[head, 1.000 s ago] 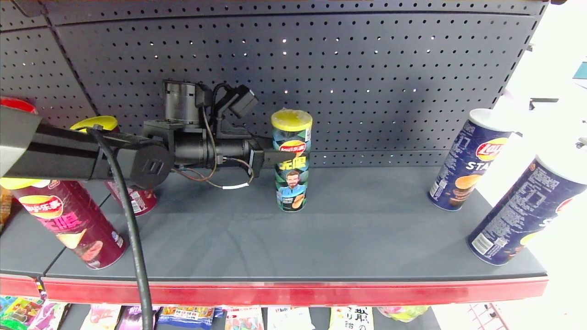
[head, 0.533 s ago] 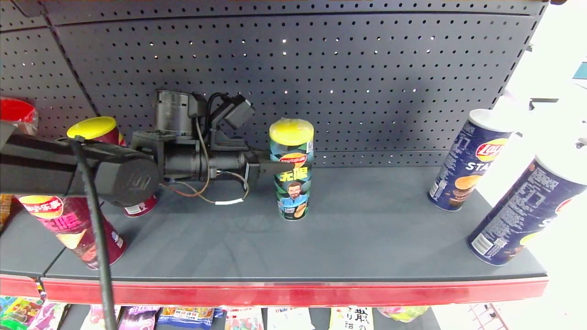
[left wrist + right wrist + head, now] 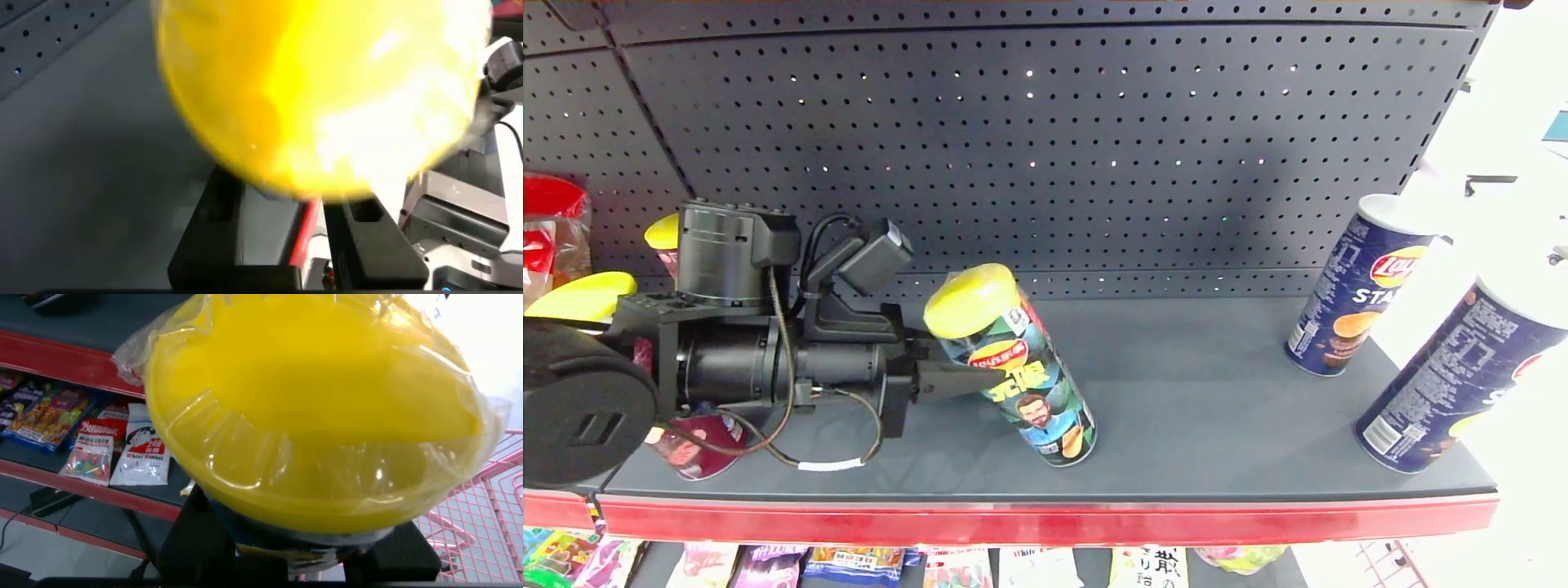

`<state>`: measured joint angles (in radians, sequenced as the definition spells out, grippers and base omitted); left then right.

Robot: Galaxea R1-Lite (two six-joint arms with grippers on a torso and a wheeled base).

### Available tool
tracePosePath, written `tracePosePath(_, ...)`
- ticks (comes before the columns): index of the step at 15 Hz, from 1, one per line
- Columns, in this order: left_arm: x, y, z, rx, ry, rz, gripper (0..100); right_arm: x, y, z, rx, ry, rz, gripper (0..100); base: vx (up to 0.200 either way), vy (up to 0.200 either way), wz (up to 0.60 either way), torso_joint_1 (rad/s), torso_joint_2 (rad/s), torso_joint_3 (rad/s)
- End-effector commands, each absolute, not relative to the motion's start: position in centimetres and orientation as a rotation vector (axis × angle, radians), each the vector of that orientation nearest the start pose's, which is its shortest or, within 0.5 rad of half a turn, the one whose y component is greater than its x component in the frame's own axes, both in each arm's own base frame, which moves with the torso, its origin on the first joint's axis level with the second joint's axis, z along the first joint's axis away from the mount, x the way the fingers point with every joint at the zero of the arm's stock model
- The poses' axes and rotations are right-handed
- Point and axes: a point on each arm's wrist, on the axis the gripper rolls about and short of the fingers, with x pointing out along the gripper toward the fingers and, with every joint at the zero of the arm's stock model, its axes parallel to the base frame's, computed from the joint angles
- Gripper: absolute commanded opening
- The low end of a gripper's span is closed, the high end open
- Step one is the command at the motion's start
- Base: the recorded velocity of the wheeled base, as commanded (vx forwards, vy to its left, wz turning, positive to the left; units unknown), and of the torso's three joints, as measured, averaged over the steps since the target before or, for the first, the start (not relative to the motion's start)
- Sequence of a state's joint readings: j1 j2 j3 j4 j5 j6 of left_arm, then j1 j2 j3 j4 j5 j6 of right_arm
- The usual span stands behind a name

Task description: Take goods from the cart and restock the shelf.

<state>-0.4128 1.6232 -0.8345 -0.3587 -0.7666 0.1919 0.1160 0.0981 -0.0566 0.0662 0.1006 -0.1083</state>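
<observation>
On the grey metal shelf (image 3: 1217, 408), the left gripper (image 3: 992, 371) clamps a tilted green yellow-lidded chip can (image 3: 1045, 408). The right gripper (image 3: 294, 559) seemingly holds a second yellow-lidded can (image 3: 319, 416).

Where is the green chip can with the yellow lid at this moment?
In the head view the green chip can is tilted in the left gripper, left of centre over the grey shelf, near its red front edge.
</observation>
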Motion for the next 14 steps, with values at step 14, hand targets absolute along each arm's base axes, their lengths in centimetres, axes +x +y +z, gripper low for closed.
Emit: tracePosePath(14, 24.1, -12.3, 19.48, 0.095, 0.29, -1.202, 0, -1.92, 0.0, 8.66, -0.109, 0.096, 0.223, 0, 0.0, 0.0, 0.0, 0.0, 0.0, 0.0)
